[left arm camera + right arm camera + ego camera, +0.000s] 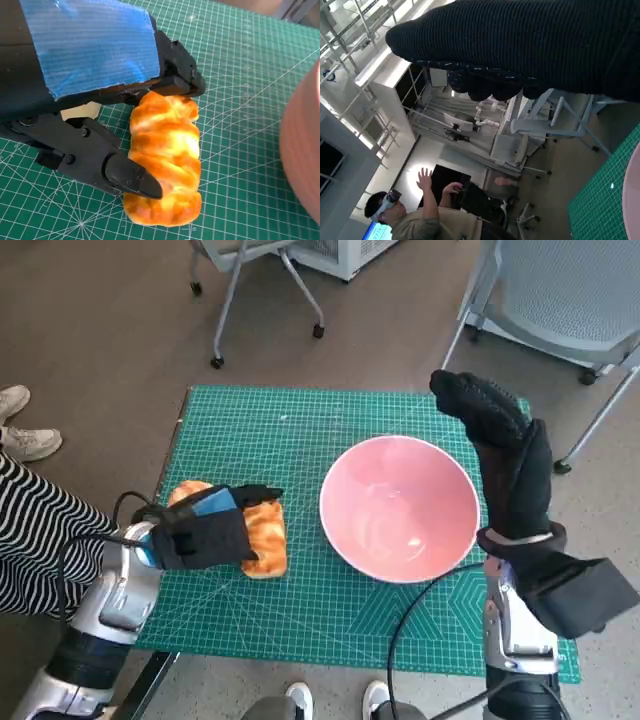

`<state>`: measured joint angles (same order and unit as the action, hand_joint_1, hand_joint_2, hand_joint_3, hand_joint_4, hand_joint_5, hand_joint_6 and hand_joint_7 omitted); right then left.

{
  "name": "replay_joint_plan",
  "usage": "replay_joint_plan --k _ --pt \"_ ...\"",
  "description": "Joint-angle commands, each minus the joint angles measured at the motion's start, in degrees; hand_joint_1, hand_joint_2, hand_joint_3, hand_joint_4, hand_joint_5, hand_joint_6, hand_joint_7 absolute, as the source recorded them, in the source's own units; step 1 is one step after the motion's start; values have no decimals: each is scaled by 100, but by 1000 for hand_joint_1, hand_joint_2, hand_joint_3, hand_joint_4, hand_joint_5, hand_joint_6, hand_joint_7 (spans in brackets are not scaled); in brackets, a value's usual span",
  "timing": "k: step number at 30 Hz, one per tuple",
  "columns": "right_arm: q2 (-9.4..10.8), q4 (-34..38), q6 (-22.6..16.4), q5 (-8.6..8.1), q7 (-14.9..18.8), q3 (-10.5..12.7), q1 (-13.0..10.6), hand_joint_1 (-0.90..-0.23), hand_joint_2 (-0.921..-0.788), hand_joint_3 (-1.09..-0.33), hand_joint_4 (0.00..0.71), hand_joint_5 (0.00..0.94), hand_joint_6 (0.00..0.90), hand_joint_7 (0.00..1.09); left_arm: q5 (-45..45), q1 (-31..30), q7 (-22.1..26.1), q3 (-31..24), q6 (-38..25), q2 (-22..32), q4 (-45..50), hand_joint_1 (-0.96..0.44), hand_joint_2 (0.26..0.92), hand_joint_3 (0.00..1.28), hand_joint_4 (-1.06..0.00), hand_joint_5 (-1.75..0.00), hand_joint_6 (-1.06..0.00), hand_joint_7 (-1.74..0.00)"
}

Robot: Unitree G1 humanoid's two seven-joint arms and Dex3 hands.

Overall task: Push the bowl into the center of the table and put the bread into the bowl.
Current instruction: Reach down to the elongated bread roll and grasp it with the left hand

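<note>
A pink bowl [400, 507] sits on the green cutting mat [300, 440] that covers the table, right of the mat's middle. To its left lies a golden braided bread roll [262, 535], with the left hand [205, 530] lying over it, blue tape on the hand's back and black fingers reaching across the crust. The right hand [505, 455] in its black knitted glove is raised just beside the bowl's right rim, holding nothing. A striped trouser leg [35, 535] and white shoes [25, 430] show at the left edge; grey chairs [560, 290] stand beyond the table.
</note>
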<state>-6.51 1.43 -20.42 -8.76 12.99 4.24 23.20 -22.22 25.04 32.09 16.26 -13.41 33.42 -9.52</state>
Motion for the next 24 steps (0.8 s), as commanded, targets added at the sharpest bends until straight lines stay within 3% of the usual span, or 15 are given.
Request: replay_joint_plan --k 1,4,7,8,9,11,15,24 --pt "2 -13 97 16 -41 -3 -157 -712 -921 -748 250 2 64 659 -78 25 100 222 60 -123 -320 -57 825 6 -542 -60 -554 -104" --pt "9 -15 96 25 -52 -2 -159 -713 -921 -747 249 1 63 658 -95 46 73 262 126 -133 -431 -17 836 11 -636 -98 -618 -139" --pt "15 -12 96 30 -60 -1 -157 -713 -921 -746 248 0 62 657 -103 51 42 278 191 -137 -497 29 857 7 -734 -235 -625 -376" --pt "17 -7 96 30 -63 0 -157 -713 -921 -746 248 0 62 657 -102 44 17 276 235 -136 -517 -49 870 30 -755 -276 -624 -558" --pt "19 -5 98 32 -66 -1 -156 -713 -921 -746 248 0 62 656 -101 39 1 273 269 -134 -531 -88 888 58 -746 -493 -609 -818" --pt "19 1 98 35 -72 -2 -155 -713 -921 -746 248 0 62 656 -85 22 -28 256 341 -130 -559 -35 907 70 -726 -855 -587 -1075" --pt "21 12 95 36 -82 -5 -161 -713 -921 -746 249 1 63 655 4 -36 -89 183 551 -120 -608 -6 894 65 -762 -980 -655 -1166" --pt "33 13 91 55 -102 -20 -176 -712 -921 -747 250 1 64 654 165 -102 -283 -30 997 -84 -619 3 877 59 -816 -1011 -700 -1111"
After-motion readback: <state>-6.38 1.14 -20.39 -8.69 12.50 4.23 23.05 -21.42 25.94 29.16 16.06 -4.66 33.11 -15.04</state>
